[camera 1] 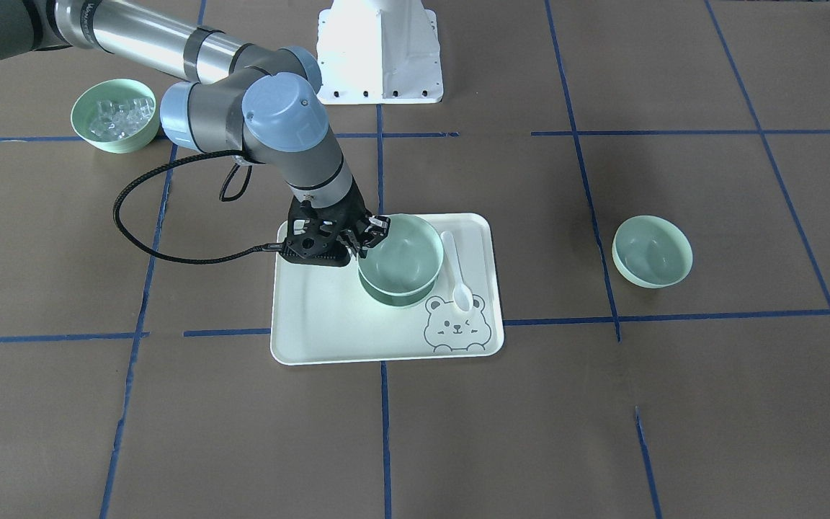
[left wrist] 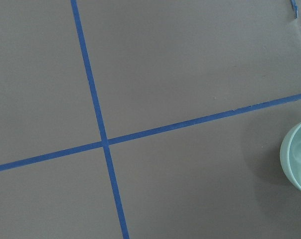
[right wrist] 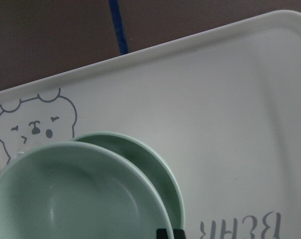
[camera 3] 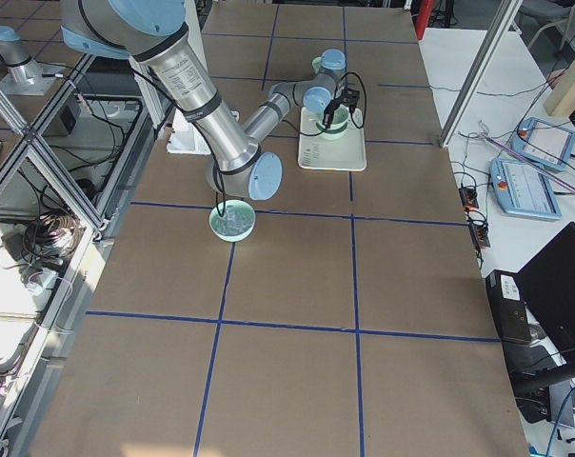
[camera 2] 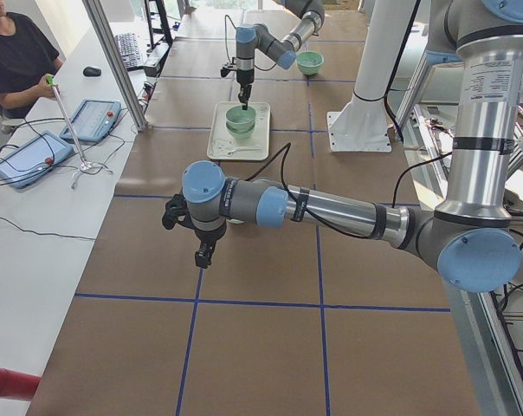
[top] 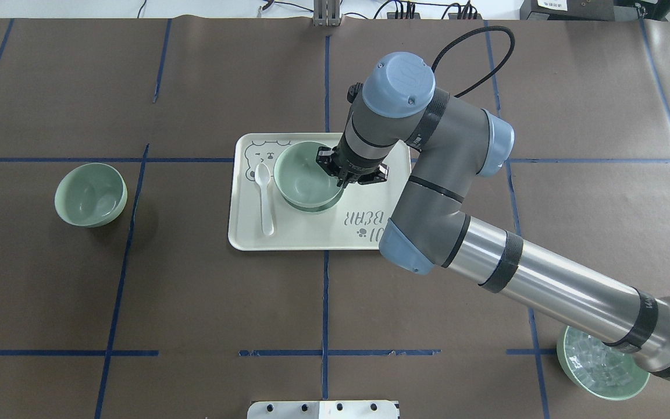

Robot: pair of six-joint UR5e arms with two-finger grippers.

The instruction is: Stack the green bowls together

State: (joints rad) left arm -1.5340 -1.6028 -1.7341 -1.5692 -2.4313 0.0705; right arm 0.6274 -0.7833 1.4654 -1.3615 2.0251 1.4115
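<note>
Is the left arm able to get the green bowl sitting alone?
Probably yes: the lone green bowl sits on bare table on that arm's side, nothing beside it, visible in its wrist view.

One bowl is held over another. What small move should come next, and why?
Probably ease down slightly, then open the jaws: the right gripper pinches the rim of the upper green bowl, which sits almost nested, a little off-centre, in the lower green bowl on the tray.
</note>
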